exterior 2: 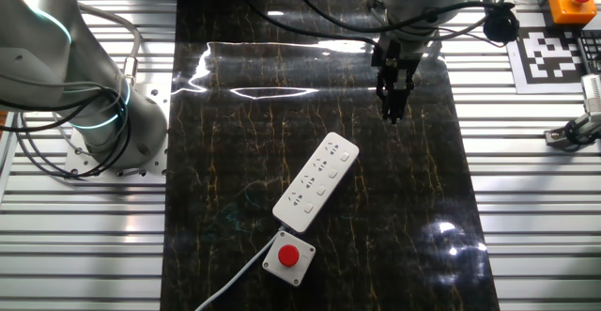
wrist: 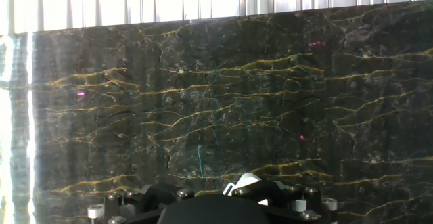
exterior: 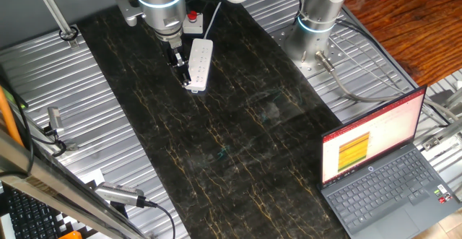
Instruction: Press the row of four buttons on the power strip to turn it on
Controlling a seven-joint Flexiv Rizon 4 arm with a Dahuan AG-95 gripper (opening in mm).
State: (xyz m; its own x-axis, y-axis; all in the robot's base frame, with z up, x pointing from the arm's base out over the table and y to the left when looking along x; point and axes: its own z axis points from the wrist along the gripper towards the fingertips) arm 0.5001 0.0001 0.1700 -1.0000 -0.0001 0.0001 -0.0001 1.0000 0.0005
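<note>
On the dark, gold-veined marble counter lies the power strip, a long smooth white bar with the row of four buttons. Nearby hangs the black claw; its opening cannot be told.

My arm reaches in from the far edge, wrist vertical, end effector pointing straight down. Fingers are dark and slim; I can't make out whether there is a gap between the tips. Hand view shows only the dark end effector body along the bottom.
</note>
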